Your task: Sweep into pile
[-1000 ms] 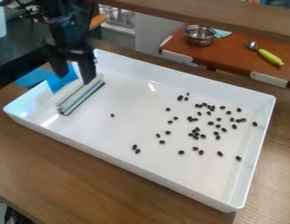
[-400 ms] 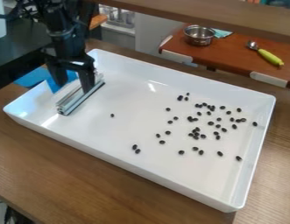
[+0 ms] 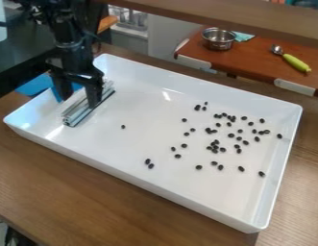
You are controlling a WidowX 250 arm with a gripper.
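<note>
At the left, a blue sheet (image 3: 34, 85) lay just beyond the far side of the fingers (image 3: 93, 90). The fingers stood wide apart, pointing down over the sweeping bar (image 3: 78, 113), and looked not to be gripping it; whether either touched it could not be told. The bar lay on the floor of the white tray (image 3: 139, 170), below the fingers, slanting from nearer the camera to farther off. The step in hand seemed to be taking hold of it: best to centre over the middle, lower straight and close squarely on both sides, so that it would not twist or tip under load.

Right of the fingers, a lone bean (image 3: 123, 127) lay first in the bar's likely path, then a close pair (image 3: 149, 163), nearer the camera. The main scatter of beans (image 3: 215, 145) was well apart, farther right, with a few stragglers by the tray's right wall. Sweeping had yet to begin. A good stroke would want the bar's lower edge flat and the push slow and light; a raised edge could ride over beans, and a skewed one could spill them round its ends. The stragglers would probably need a short stroke back toward the fingers' side.
</note>
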